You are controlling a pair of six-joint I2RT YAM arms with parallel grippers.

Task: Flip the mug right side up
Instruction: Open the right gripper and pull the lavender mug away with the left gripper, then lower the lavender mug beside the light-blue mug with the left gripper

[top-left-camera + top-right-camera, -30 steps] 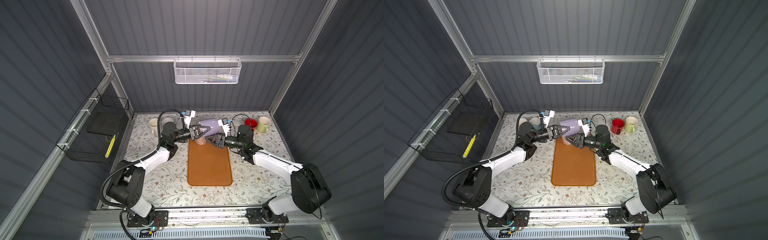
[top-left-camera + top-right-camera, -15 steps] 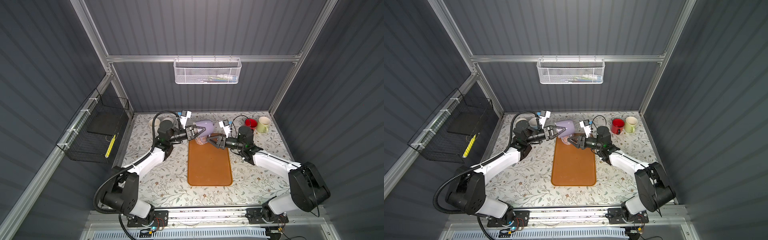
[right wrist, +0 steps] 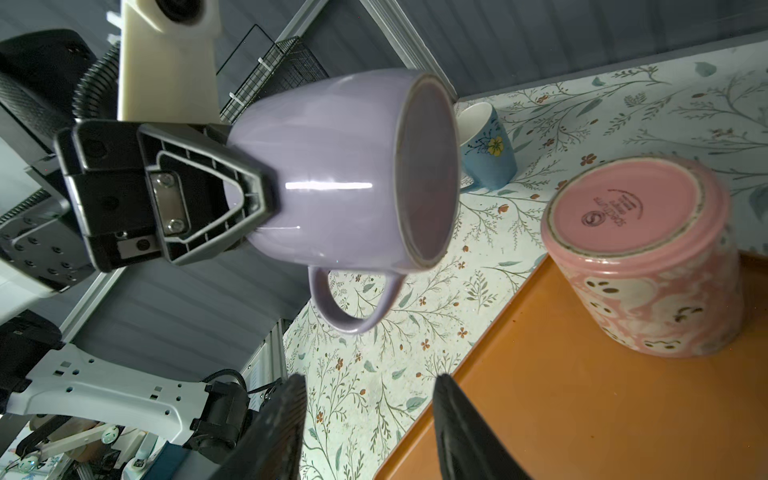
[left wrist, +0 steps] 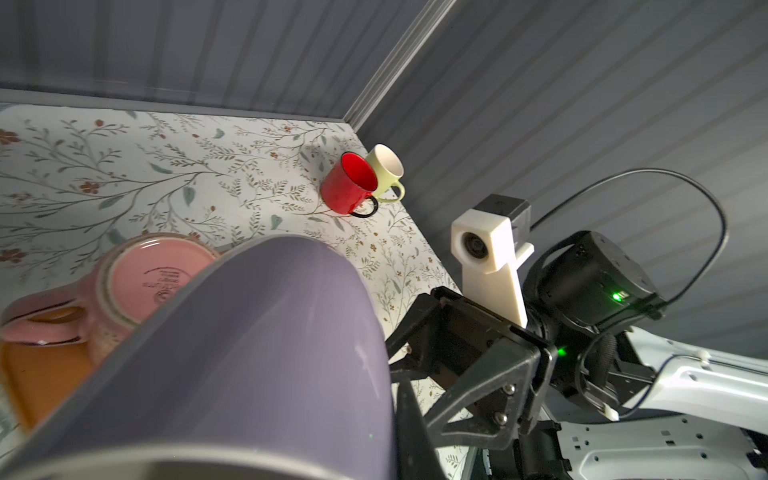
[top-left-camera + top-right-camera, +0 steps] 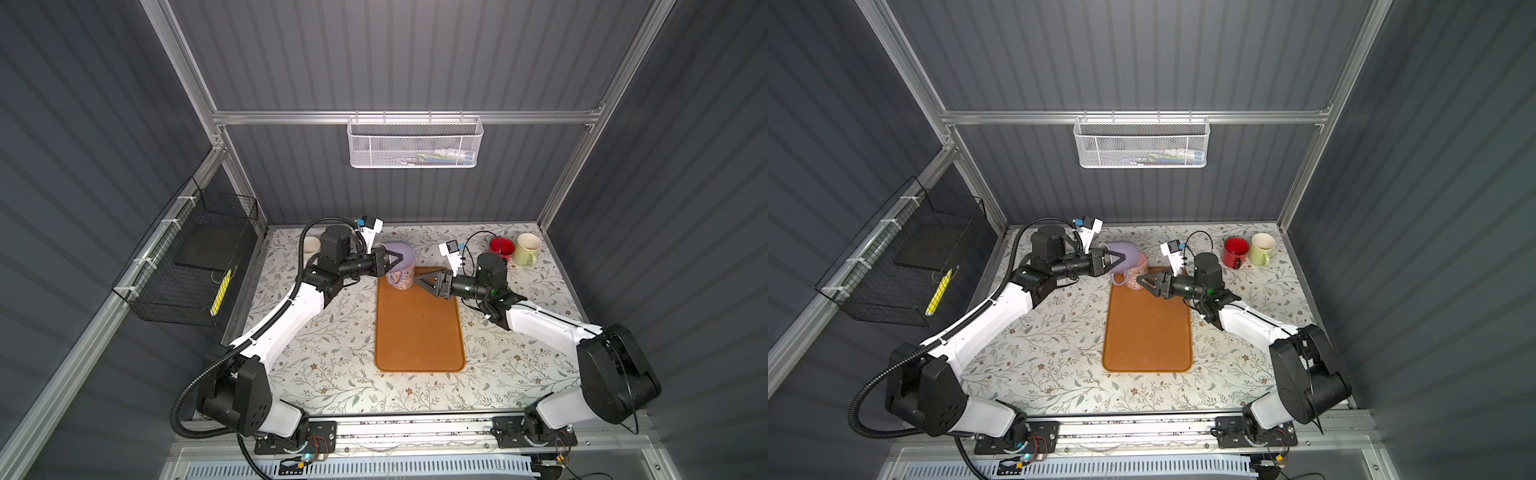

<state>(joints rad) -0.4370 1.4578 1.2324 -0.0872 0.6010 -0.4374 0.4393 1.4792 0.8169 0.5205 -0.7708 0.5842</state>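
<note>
A purple mug (image 5: 402, 254) (image 5: 1126, 252) (image 3: 340, 166) hangs in the air on its side above the tray's far end. Its base points toward the right arm and its handle hangs down. My left gripper (image 5: 394, 260) (image 5: 1118, 260) is shut on the mug's rim, and the mug's wall (image 4: 249, 353) fills the left wrist view. A pink mug (image 5: 404, 279) (image 5: 1139, 272) (image 3: 648, 257) (image 4: 153, 274) stands upside down on the orange tray (image 5: 419, 332) (image 5: 1148, 332), just below. My right gripper (image 5: 419, 280) (image 5: 1140, 281) (image 3: 368, 380) is open and empty, higher than the pink mug.
A red mug (image 5: 500, 245) and a pale green mug (image 5: 528, 248) stand upright at the back right. A white cup (image 5: 309, 246) and a blue flowered mug (image 3: 486, 141) stand at the back left. A black wire basket (image 5: 195, 266) hangs on the left wall and a white one (image 5: 415, 143) on the back wall.
The left gripper has drawn the purple mug leftward, away from the right gripper, and the left arm has shifted. The right jaws have widened slightly.
</note>
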